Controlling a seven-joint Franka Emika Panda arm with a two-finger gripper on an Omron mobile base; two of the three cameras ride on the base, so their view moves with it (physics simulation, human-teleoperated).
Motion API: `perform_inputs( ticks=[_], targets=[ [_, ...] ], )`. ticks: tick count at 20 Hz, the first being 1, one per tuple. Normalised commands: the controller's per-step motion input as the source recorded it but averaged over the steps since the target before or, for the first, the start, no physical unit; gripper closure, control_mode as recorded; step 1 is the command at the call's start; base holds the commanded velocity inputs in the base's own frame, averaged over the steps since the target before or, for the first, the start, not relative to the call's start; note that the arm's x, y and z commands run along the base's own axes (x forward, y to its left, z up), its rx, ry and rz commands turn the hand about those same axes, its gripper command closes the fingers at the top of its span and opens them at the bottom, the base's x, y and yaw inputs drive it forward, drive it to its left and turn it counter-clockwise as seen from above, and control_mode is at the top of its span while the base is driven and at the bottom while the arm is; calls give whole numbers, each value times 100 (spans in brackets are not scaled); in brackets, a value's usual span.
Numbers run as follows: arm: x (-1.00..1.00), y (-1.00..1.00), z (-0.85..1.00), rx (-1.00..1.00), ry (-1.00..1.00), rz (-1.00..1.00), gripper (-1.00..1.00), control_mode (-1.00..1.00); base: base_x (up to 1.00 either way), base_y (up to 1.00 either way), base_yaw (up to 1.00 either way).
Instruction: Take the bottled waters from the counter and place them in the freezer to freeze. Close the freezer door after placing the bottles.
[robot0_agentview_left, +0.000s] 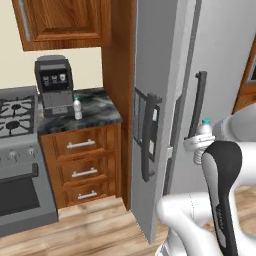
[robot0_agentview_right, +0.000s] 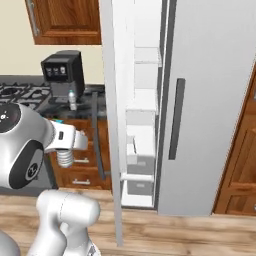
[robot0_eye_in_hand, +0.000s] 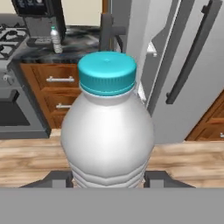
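we hold one water bottle (robot0_eye_in_hand: 107, 127) upright in our gripper (robot0_eye_in_hand: 107, 180), the two fingers clamped against its lower sides, one on each side. its teal cap (robot0_eye_in_hand: 107, 72) points up, and the bottle is clear of any surface, carried in the air in front of the freezer (robot0_agentview_left: 220, 55). from the left base view the same bottle (robot0_agentview_left: 202, 131) shows just beside the long dark handle (robot0_agentview_left: 198, 102) of the closed right-hand door.

the freezer door (robot0_agentview_left: 150, 115) stands swung out toward us, its dispenser recess and dark bar handle facing the counter side. from the right base view we look past the door's edge (robot0_agentview_right: 114, 125) into the compartment, where white shelves and drawers (robot0_agentview_right: 142, 150) are stacked one above another.

the second bottle (robot0_agentview_left: 77, 108) stands upright on the dark marbled counter (robot0_agentview_left: 97, 112), just beside the coffee machine (robot0_agentview_left: 54, 85), well apart from us. brown drawers (robot0_agentview_left: 82, 160) sit under the counter, and the grey stove (robot0_agentview_left: 17, 117) lies to their left.
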Motion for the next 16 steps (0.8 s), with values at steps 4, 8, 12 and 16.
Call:
perform_inputs(
  ticks=[4,8,12,16],
  targets=[
    [0,0,0,0,0,0,100,100,0,-97,3],
    [0,0,0,0,0,0,100,100,9,-85,12],
    [0,0,0,0,0,0,100,100,46,-68,33],
    [0,0,0,0,0,0,100,100,56,-42,40]
  ],
)
